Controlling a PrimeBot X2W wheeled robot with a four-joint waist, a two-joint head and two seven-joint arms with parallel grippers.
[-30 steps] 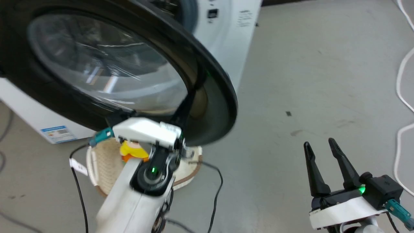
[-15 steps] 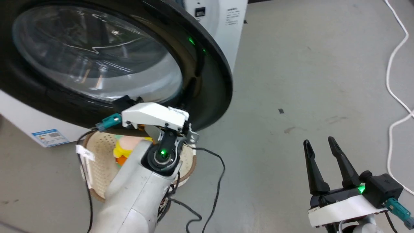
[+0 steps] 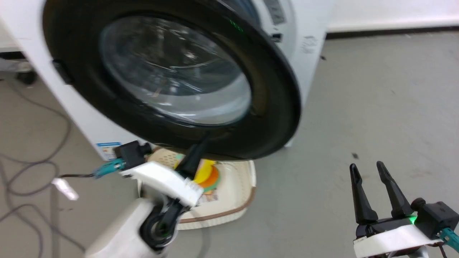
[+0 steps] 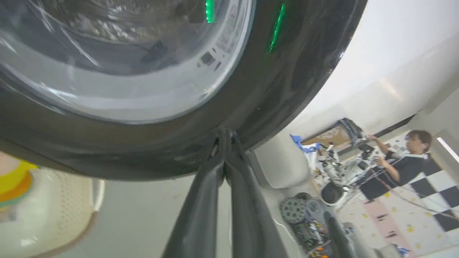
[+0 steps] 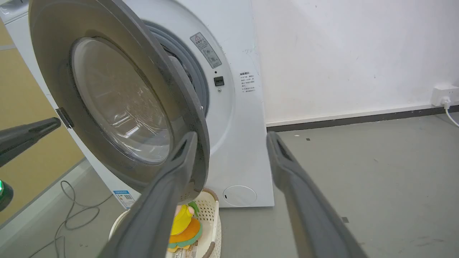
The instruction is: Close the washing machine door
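Washing machine door (image 3: 172, 75): part open, swung out from the washing machine (image 5: 240, 143), hinged on your left side. Black rim and bulging glass window are turned toward you. In the right wrist view you see a wedge of gap between door and machine front, with the grey rubber ring (image 5: 199, 77) showing in it.

Your left gripper (image 3: 206, 138): jaws together, nothing between them. It reaches up from below, and the tips meet the black rim at the door's bottom edge, just under the glass. The left wrist view agrees: two fingers (image 4: 202, 200) side by side, tips against the rim.

Your right gripper (image 3: 366, 166): low at your right, well apart from the door, over bare grey floor (image 3: 358, 89). Jaws apart, holding nothing, fingers pointing up the head view.

Under the door, on the floor: a cream basket (image 3: 236, 200) just in front of the machine, with a yellow and orange toy (image 3: 206, 175) in it. The door's lower rim overhangs the basket's back part.

Blue-edged sticker (image 3: 107, 149) low on the machine front. Wall socket (image 5: 443, 95) right of the machine. A person (image 4: 401, 165) stands far off in the left wrist view, beside cluttered equipment; that part is blurred.
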